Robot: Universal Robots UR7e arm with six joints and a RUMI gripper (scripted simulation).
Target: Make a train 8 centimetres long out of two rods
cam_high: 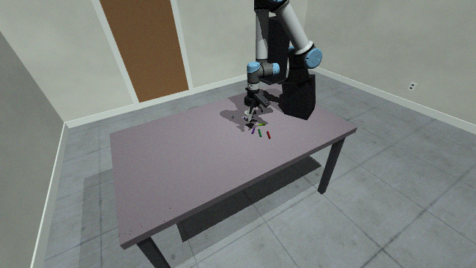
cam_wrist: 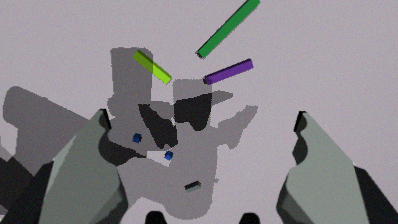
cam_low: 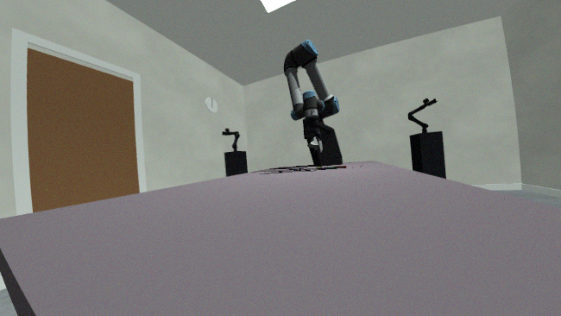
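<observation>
Across the speckled mauve table (cam_high: pixel 190 154) (cam_low: pixel 280 242), under the arm's shadow, lie slim square-edged rods: green (cam_high: pixel 260 132) (cam_wrist: pixel 228 28), purple (cam_high: pixel 253 130) (cam_wrist: pixel 229 71) and lime (cam_high: pixel 262 124) (cam_wrist: pixel 152 67), all apart, then a small grey block (cam_wrist: pixel 193 186) and two blue cubes (cam_wrist: pixel 137 138) (cam_wrist: pixel 168 155). Above them the gripper (cam_high: pixel 250 118) (cam_low: pixel 315 146) (cam_wrist: pixel 201 111) hangs wide open, nothing between its fingers. The top view adds a red rod (cam_high: pixel 269 135), unseen from the wrist.

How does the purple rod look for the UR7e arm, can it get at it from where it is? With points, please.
Probably yes: the gripper (cam_high: pixel 252 114) (cam_low: pixel 316 144) (cam_wrist: pixel 201 111) is open above the table, and the purple rod (cam_high: pixel 253 130) (cam_wrist: pixel 229 71) lies apart from the green rod (cam_high: pixel 260 132) (cam_wrist: pixel 228 28), with nothing on top.
</observation>
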